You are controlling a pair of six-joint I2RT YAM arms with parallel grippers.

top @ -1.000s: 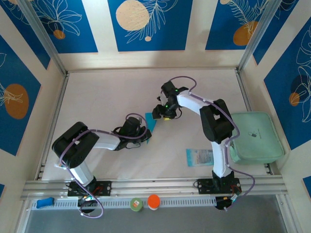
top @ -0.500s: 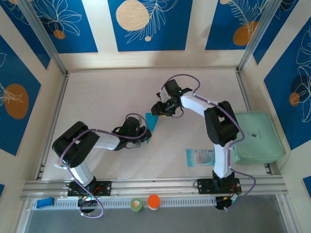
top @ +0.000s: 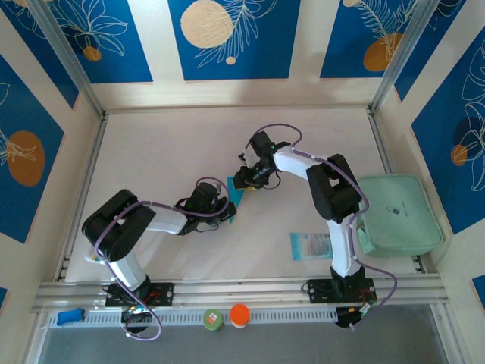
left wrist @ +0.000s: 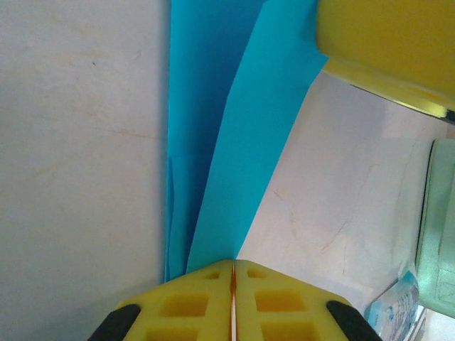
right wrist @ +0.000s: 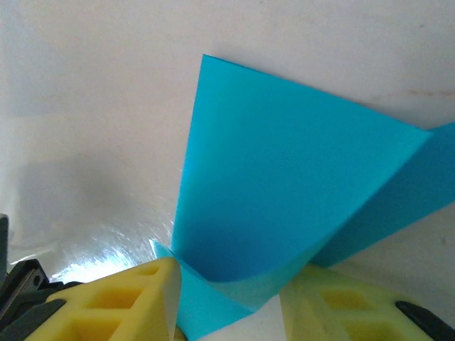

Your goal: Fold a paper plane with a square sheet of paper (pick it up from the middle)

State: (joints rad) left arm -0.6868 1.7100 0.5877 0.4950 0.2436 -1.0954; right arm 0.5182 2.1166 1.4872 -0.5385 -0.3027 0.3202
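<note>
Near the middle of the table (top: 167, 152), the cyan sheet of paper (top: 236, 189) lay between the two arms, folded into a narrow pointed shape with one flap raised off the surface. The left gripper (left wrist: 232, 273) was clenched on the paper's near end, its yellow pads pressed together with the sheet coming out from between them. The right gripper (right wrist: 227, 284) sat at the opposite end with its jaws apart. A curled edge of the paper ran between the two pads and touched one of them, but nothing was pinched.

Well to the right, at the table's edge, lay a mint-green rounded plastic box. A see-through printed packet (top: 311, 245) lay just beside it, near the right arm's base — what it held was too small to tell.
</note>
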